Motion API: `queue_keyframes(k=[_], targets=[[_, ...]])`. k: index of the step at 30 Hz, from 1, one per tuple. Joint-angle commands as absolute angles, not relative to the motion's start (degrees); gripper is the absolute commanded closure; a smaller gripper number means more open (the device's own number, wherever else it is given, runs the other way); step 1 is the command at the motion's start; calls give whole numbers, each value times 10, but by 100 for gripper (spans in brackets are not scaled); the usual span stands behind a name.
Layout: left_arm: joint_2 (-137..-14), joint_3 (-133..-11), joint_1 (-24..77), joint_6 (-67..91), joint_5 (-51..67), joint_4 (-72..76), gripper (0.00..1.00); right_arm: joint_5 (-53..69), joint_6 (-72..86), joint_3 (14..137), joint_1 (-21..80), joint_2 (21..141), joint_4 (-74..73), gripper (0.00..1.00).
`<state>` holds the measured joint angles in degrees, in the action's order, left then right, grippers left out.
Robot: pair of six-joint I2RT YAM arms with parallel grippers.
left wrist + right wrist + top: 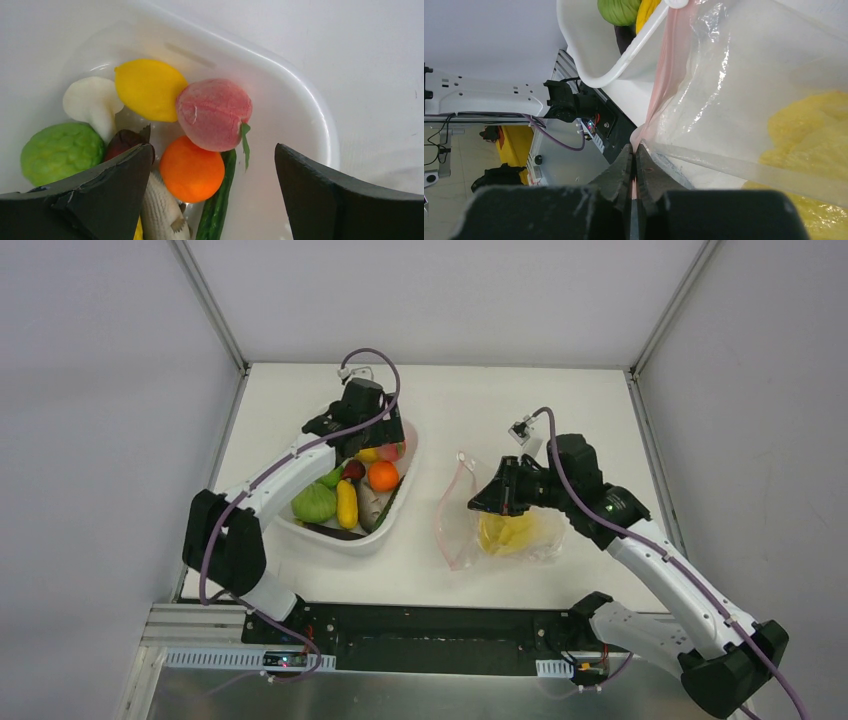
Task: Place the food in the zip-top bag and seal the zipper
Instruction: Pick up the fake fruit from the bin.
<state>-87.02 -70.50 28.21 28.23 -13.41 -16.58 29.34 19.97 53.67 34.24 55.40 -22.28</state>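
Note:
The clear zip-top bag lies right of the white tub, with yellow food inside it. My right gripper is shut on the pink-red zipper at the bag's edge and holds that edge up. My left gripper is open and empty above the tub's far end. Below it lie an orange, a pink-red peach, a yellow lemon, a cream piece, a green piece and a cucumber.
The tub's rim curves round to the right of my left fingers. In the right wrist view the tub stands close beside the bag's mouth. Grey walls enclose the white table on three sides.

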Motion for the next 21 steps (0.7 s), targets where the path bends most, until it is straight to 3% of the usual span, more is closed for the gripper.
queue_keyframes(k=[1,17,21], targets=[[-904,-750,276,299,-107,-158,6,285,209,536,343,526,-209,95],[-1025,-773,262,278,-98,-138,6,288,222,541,343,531,-211,95],[-1029,-763,262,279,-93,-130,11,283,225,541,343,528,-211,95]])
